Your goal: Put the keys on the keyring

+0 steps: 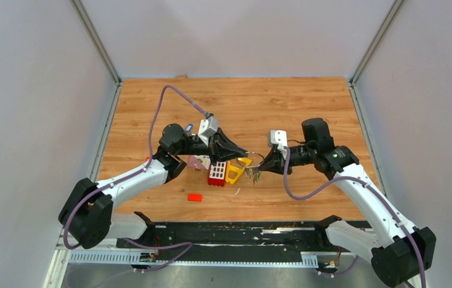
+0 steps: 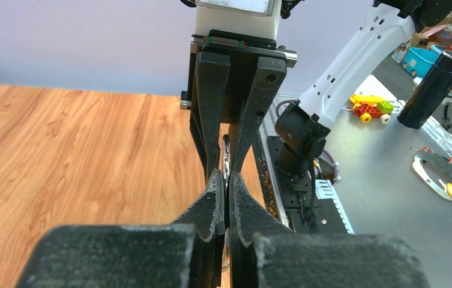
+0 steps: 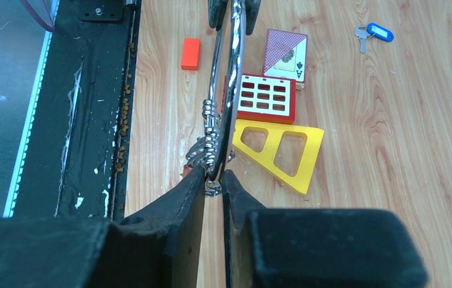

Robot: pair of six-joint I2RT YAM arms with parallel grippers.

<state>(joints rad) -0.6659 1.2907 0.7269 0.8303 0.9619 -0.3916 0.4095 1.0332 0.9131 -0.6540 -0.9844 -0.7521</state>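
Left pincer (image 2: 226, 201): clamped hard onto the keyring (image 3: 233, 78), fingers pressed together with the wire between them.

Right pincer (image 3: 213, 180): narrow. The opposite edge of the ring sits between its fingertips; whether the pads actually press it cannot be told.

The keyring is held off the table (image 3: 391, 150), on edge between the two pincers, just right of the red grid block (image 3: 265, 99) in the overhead view. A bunch of keys (image 3: 206, 150) hangs on the ring near the right pincer.

The blue-headed key (image 3: 374, 33) lies loose on the table, well apart from the grid block, beyond the playing card (image 3: 285, 55).

The card touches the grid block on the far-left side. The yellow triangular frame (image 3: 278, 153) lies just beside the block on the right. The small red block (image 3: 191, 53) lies apart from it, toward the arm bases.
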